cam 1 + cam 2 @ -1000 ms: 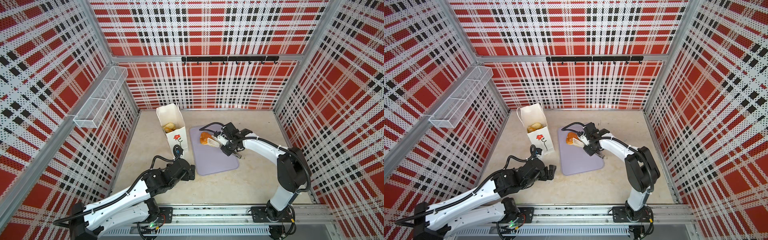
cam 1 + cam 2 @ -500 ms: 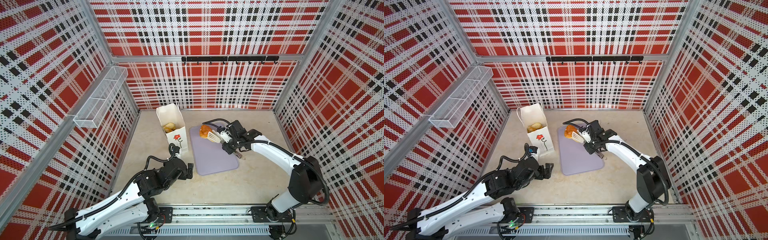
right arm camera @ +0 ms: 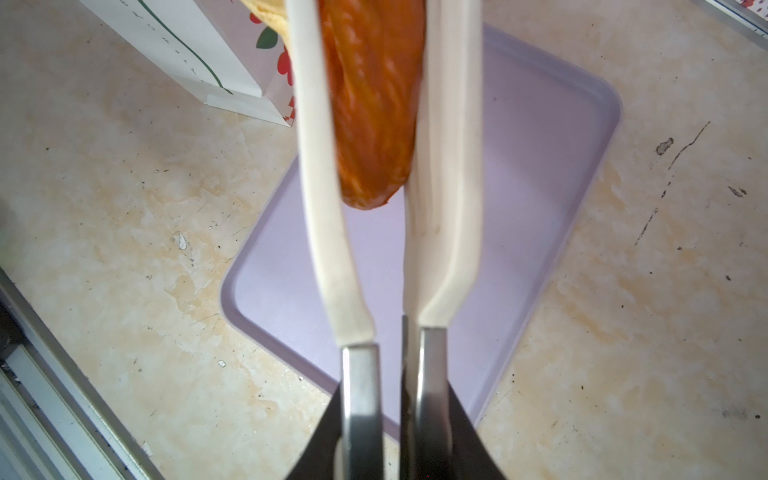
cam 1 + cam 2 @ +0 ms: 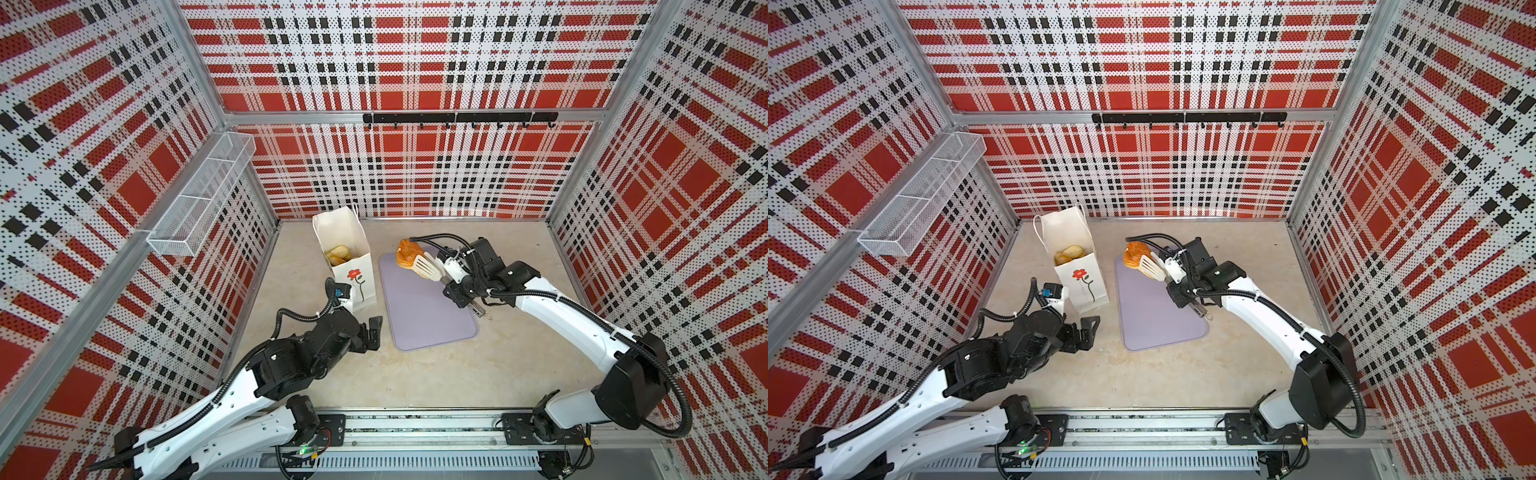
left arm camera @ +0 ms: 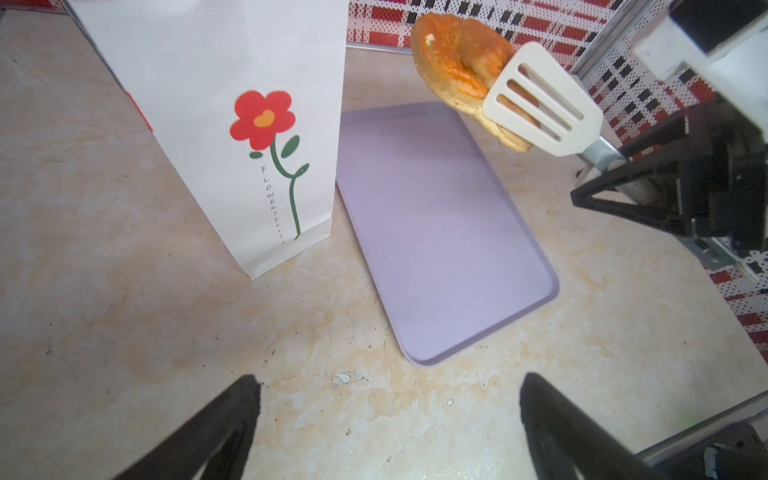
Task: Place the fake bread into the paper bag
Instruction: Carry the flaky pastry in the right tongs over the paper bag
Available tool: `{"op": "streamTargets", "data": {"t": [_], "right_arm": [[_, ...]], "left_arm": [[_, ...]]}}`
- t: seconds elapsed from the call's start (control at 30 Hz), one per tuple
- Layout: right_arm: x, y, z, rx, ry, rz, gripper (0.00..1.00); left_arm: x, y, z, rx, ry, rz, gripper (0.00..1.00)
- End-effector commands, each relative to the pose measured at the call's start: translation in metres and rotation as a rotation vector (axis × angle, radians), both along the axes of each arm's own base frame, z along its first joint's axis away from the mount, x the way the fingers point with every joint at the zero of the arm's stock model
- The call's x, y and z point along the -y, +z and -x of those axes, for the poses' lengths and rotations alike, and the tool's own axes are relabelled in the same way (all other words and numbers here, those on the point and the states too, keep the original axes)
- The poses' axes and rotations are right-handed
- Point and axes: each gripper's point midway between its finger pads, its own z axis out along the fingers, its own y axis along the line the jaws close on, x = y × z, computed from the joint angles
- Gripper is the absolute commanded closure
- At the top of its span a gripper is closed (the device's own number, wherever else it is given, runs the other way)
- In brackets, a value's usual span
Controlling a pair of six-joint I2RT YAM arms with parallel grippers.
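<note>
One fake bread [image 3: 374,104] sits clamped lengthwise between the white tongs [image 3: 322,208].

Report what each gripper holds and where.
Right gripper: white slotted tongs, by their metal handles, clamping a golden-brown pastry. Left gripper: open, empty.

The tray [image 4: 432,316] lies on the desk [image 4: 457,374]. Just left of the tray's far half stands the paper bag [image 4: 362,291], upright, with bread pieces [image 4: 338,254] inside it. Above the tray's far edge hangs a pastry [image 4: 407,253], clear of the tray and pinched between the blades of the tongs [image 4: 428,266]. The tongs' handles run back over the tray's right edge into the right gripper [image 4: 453,284], which hovers there. The left gripper [image 4: 370,332] sits left of the tray's near corner, in front of the bag, over the desk and apart from both.
</note>
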Motion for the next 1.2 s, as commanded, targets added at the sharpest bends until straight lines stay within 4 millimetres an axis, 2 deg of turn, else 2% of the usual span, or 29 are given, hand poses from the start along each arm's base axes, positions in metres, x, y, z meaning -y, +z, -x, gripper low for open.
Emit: {"op": "streamTargets", "data": {"t": [0.0,0.27,0.6,0.9,1.17], "right_arm": [[-0.016,0.052,-0.004,0.114,0.021,-0.117,0.71],[-0.034,0.096,0.002,0.181,0.047,-0.189,0.70],[-0.069,0.145,0.011,0.261,0.120,-0.283,0.70],[-0.117,0.168,0.020,0.289,0.205,-0.341,0.69],[-0.158,0.171,0.025,0.270,0.271,-0.381,0.69]], "left_arm": [[-0.013,0.017,0.001,0.043,0.019,-0.023,0.01],[-0.025,0.043,0.004,0.090,0.023,-0.016,0.01],[-0.039,0.063,0.001,0.125,0.052,-0.019,0.01],[-0.068,0.065,0.002,0.128,0.137,-0.007,0.01],[-0.091,0.056,0.006,0.111,0.207,-0.009,0.01]]}}
